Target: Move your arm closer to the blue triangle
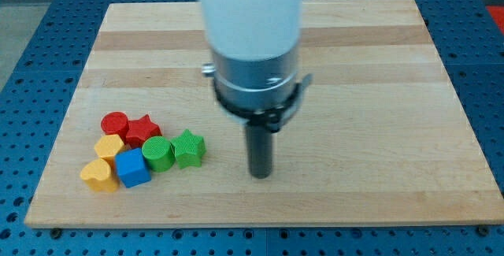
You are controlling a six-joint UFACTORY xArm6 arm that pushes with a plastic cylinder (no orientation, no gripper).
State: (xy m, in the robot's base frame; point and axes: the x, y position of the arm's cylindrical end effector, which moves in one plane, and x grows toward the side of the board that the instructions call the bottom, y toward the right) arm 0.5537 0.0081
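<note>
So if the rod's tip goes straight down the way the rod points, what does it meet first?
Only the wooden table top: my tip already seems to rest on it, at the right of the green star-shaped block, apart from it. Depth is unclear.

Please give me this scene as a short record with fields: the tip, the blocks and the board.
tip: my tip, on the board, right of the cluster, touching no block
nearest block: green star
cluster, lower left: red cylinder, red star, green cylinder, blue cube, two yellow blocks
blue triangle: none visible
surface: wooden board
</note>
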